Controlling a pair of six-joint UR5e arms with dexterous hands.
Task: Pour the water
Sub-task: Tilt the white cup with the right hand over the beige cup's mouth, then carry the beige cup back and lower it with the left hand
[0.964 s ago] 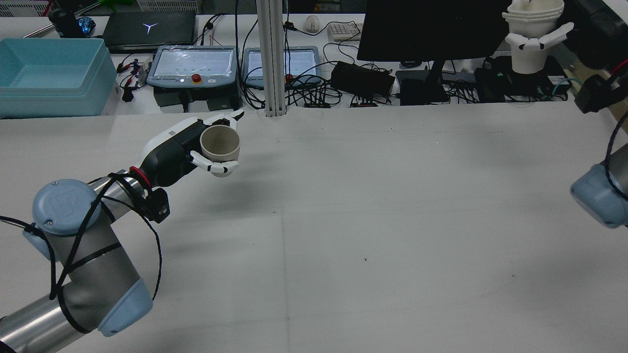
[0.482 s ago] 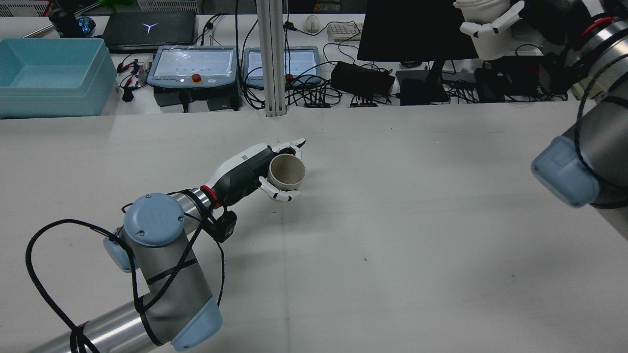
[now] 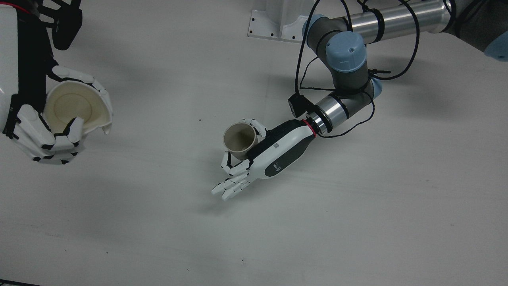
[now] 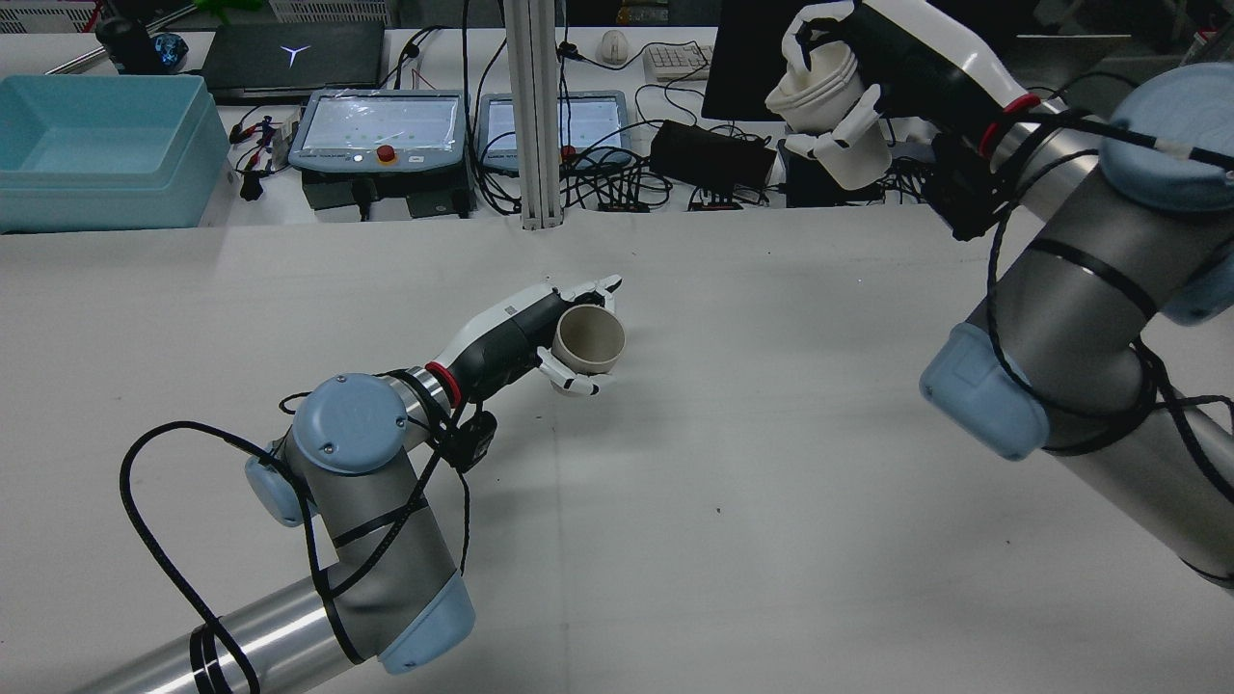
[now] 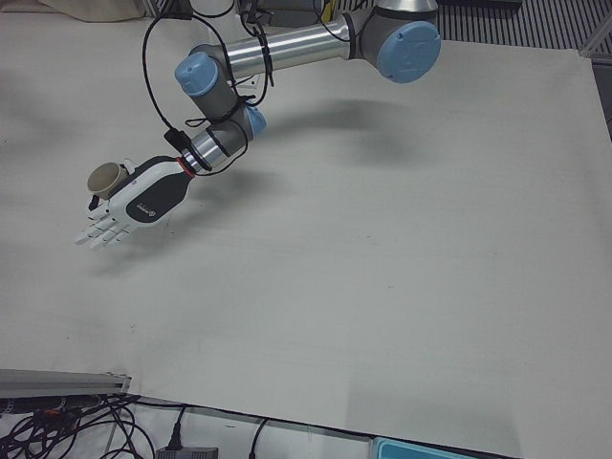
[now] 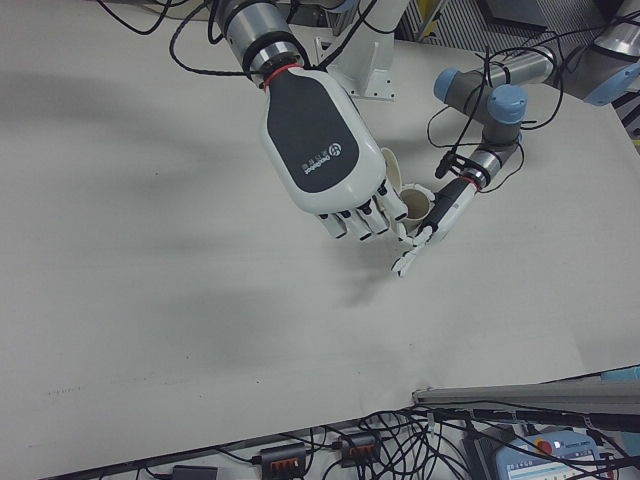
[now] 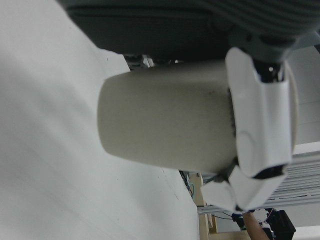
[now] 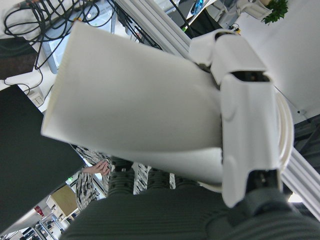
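A beige cup stands upright just above the table's middle, and my left hand is shut on it from the side, some fingers stretched straight past it. From above, the beige cup looks empty inside, my left hand to its left. My right hand is raised high at the far right, shut on a white cup that tilts left. In the front view the white cup shows its mouth, my right hand wrapped around it. The two cups are well apart.
Beyond the table's far edge are a blue bin, two teach pendants, an aluminium post, a dark monitor and tangled cables. A white plate sits at the front view's top.
My left hand has carried the beige cup rightward to the table's middle. My right hand has swung left with the white cup, which now tilts left.
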